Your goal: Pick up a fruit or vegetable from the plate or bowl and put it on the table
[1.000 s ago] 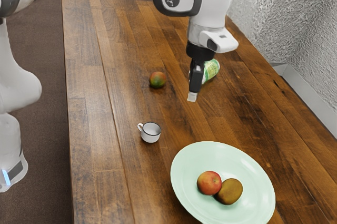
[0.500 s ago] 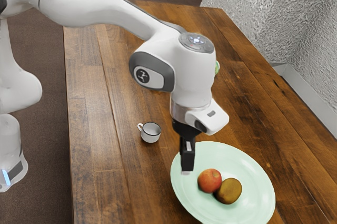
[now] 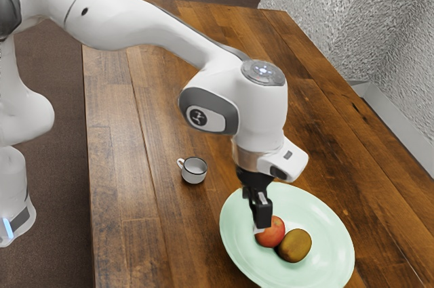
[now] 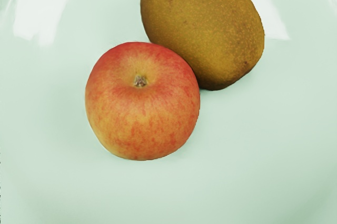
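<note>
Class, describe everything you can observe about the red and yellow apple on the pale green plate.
The red and yellow apple is round, with red skin fading to yellow-orange, fine streaks, and a slight sheen. It looks whole and unbruised. Its hollow, holding a small brownish stem nub, faces up toward the wrist camera. It rests on the pale green, glossy round plate, right against the oval brown fruit. The black tool is close by it; whether they touch, I cannot tell.

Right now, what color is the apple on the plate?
The apple is red, blending into yellow-orange patches; the wrist view shows it best.
</note>
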`<action>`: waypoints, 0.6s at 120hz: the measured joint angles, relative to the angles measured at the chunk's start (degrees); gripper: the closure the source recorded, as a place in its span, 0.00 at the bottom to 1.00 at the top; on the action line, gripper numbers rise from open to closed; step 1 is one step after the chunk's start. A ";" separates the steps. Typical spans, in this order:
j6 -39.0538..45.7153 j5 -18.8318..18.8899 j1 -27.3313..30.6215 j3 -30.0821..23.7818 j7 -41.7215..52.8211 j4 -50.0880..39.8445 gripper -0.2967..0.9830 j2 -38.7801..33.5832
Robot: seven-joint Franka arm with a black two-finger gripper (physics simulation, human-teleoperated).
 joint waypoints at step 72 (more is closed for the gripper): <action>1.22 -8.11 3.23 -0.75 9.55 0.53 0.23 1.10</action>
